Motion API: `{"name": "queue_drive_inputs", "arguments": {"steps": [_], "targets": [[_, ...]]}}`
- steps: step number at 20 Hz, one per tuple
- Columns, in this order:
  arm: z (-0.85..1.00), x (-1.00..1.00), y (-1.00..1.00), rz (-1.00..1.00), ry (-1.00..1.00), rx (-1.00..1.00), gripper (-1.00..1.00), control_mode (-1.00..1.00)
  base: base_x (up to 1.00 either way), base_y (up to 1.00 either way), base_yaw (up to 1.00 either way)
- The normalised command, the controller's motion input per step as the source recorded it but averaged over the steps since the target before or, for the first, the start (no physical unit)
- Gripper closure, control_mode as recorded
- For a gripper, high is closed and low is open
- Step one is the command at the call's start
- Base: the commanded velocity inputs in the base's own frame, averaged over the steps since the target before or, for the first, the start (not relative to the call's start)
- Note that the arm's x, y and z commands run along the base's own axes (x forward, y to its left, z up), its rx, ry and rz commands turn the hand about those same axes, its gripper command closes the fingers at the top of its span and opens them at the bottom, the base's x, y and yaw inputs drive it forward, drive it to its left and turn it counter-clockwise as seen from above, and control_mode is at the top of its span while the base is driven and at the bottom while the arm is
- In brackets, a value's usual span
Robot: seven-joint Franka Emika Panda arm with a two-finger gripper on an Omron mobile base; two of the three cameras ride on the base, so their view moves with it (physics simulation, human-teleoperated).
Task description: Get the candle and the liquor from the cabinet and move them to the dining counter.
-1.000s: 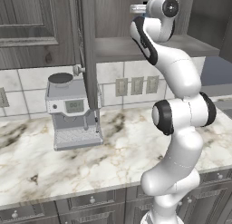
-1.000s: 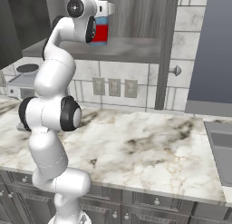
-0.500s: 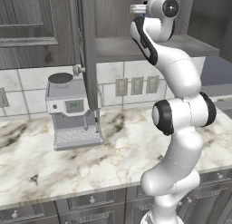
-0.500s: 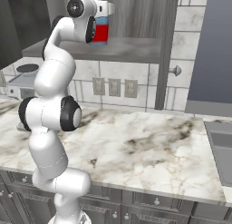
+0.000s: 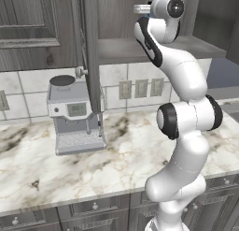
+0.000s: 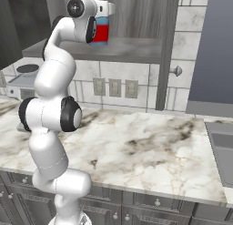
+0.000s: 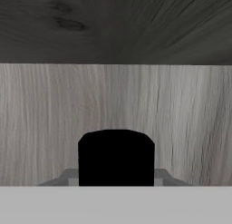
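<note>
Inside the cabinet (image 6: pixel 136 48), the tool (image 6: pixel 103 26) pinches the liquor (image 6: pixel 101 33) (black cap (image 7: pixel 116 157) between its fingers) for lifting out.

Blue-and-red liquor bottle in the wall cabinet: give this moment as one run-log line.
stage: grasp | gripper: shut on blue-and-red liquor bottle | bottle: upright on dark grey wood-grain cabinet shelf | black bottle cap: close before hand camera

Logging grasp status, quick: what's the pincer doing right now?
Pincer: closed on the liquor, inside the cabinet.
</note>
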Motion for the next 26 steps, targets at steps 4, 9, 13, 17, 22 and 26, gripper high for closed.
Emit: {"name": "queue_drive_inputs", "arguments": {"steps": [4,9,13,17,22,26], "targets": [[0.00,0.00,0.00,0.00,0.00,0.00,1.00,-1.00,0.00,0.00,0.00],[0.00,-0.10,0.00,0.00,0.00,0.00,1.00,-1.00,0.00,0.00,0.00],[0.06,-0.47,0.00,0.00,-0.07,0.00,1.00,-1.00,0.00,0.00,0.00],[0.10,-0.63,-0.04,0.00,-0.10,0.00,1.00,-1.00,0.00,0.00,0.00],[0.02,-0.68,0.00,0.00,-0.08,0.00,1.00,-1.00,0.00,0.00,0.00],[0.02,-0.80,0.00,0.00,-0.07,0.00,1.00,-1.00,0.00,0.00,0.00]]}}
